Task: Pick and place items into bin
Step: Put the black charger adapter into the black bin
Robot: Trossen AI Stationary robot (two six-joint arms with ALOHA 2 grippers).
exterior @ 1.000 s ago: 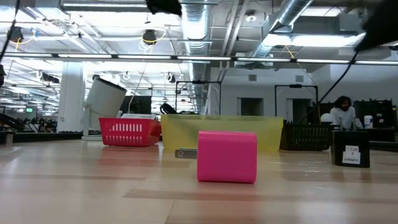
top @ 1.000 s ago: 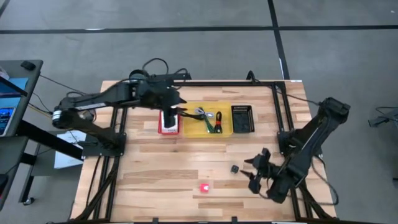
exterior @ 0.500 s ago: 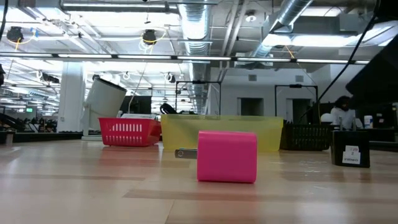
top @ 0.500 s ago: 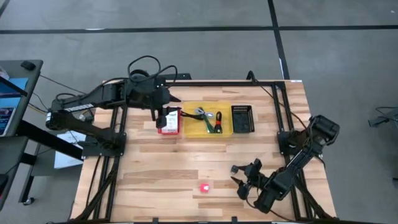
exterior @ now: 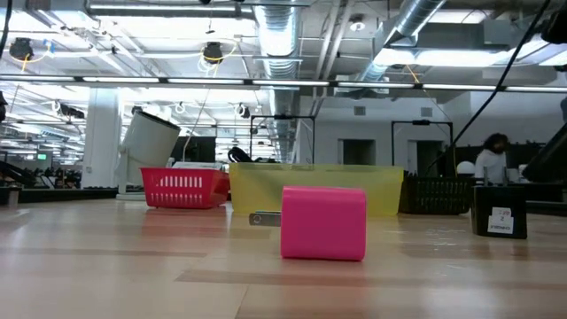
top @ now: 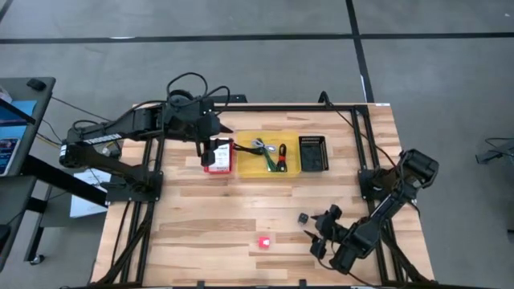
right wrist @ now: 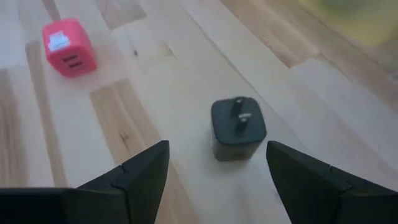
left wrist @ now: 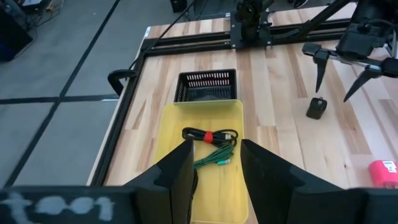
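Overhead: black cube (top: 303, 217) lies on the bare table just beside the right gripper (top: 320, 233), toward the bins; the pink block (top: 264, 242) sits farther off. The left gripper (top: 210, 149) hangs by the red basket (top: 218, 167), well away. Low view: both pieces stand on the wood. Right wrist: fingers spread wide, the cube (right wrist: 238, 129) dead ahead between them, prongs up. Left wrist: fingers apart above the yellow bin (left wrist: 233, 190).

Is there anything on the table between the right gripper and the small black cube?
No. In the right wrist view only bare wood lies between the open right gripper and the black cube; the high view agrees.
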